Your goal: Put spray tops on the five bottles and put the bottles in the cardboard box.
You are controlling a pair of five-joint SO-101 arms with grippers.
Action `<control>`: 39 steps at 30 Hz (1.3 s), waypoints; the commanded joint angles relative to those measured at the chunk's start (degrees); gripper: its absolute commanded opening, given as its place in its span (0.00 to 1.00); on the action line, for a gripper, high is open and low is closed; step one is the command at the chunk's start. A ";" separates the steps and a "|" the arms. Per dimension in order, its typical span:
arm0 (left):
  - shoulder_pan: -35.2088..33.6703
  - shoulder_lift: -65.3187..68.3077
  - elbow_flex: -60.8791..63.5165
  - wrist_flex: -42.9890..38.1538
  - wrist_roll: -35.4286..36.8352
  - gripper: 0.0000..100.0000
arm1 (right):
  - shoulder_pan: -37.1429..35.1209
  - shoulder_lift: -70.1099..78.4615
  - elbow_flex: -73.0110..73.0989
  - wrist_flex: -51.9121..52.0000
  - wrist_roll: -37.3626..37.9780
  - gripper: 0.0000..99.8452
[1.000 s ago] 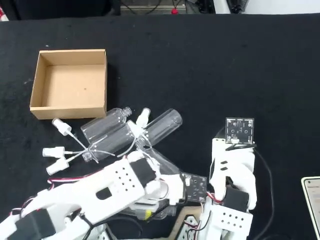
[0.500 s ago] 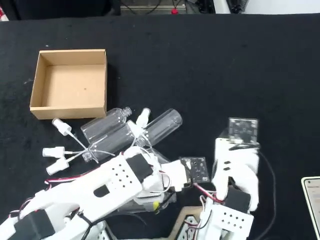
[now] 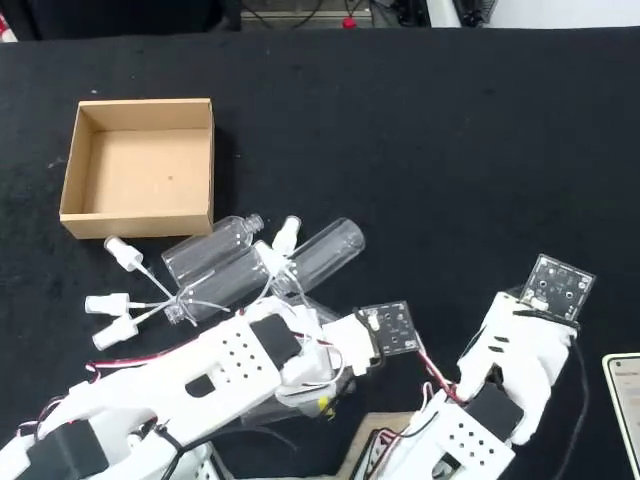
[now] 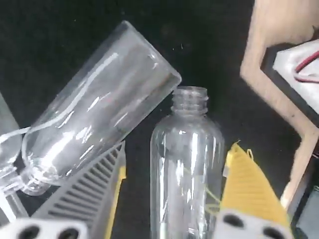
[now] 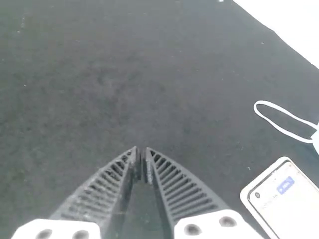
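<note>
My left gripper (image 4: 178, 147) is open, its grey and yellow fingers (image 4: 246, 184) on either side of a clear capless bottle (image 4: 187, 164); the yellow finger touches it, the grey one stands off. A second clear bottle (image 4: 99, 114) lies slanted beside it. In the high view, three clear bottles (image 3: 215, 262) (image 3: 322, 250) lie near the table's middle among several white spray tops (image 3: 110, 303) with thin tubes. The cardboard box (image 3: 70, 175) stands open at the back left. My right gripper (image 5: 140, 154) is shut above bare black cloth, at the front right.
A phone (image 5: 284, 199) and a white cord loop (image 5: 284, 122) lie at the table's right edge. A wooden base plate (image 4: 279, 64) sits between the two arms at the front. The left arm (image 3: 230, 365) covers the front left.
The right arm has swung out to the right and turned. The left wrist has shifted a little away from the front edge, over the bottle.
</note>
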 commanded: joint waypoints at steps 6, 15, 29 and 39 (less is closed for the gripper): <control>-4.09 -2.29 0.48 3.96 0.53 0.30 | 0.97 -6.20 -0.75 0.26 0.18 0.01; -4.88 -2.29 0.48 6.24 0.62 0.12 | 0.88 -6.20 -0.57 0.26 0.18 0.01; -27.21 -2.37 -1.36 19.16 -8.44 0.12 | -8.44 -5.67 -0.48 6.59 -0.26 0.01; -28.53 -12.13 3.12 14.77 -5.80 0.12 | -14.77 -5.58 -0.48 11.34 0.18 0.01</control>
